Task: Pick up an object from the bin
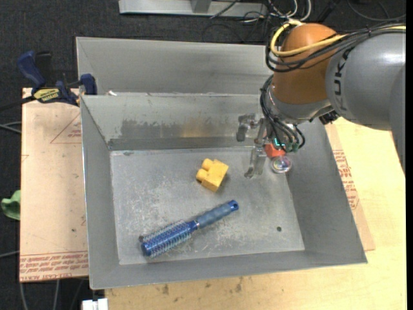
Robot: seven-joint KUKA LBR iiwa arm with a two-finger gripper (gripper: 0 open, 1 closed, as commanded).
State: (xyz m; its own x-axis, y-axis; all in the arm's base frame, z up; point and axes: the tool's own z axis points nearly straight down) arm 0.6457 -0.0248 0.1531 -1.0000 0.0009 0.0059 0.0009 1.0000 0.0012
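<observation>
My gripper (249, 147) hangs at the back right of the bin, its two metal fingers apart and open with nothing between them. A small yellow block (211, 174) lies on the bin floor just left of the gripper and slightly nearer the front, not touching it. A blue hairbrush (188, 228) lies slanted across the front of the floor, its bristle head at the lower left and its handle end pointing up toward the right.
The sloping grey bin walls rise close behind and to the right of the gripper. The arm with its orange cover and cables reaches in from the upper right.
</observation>
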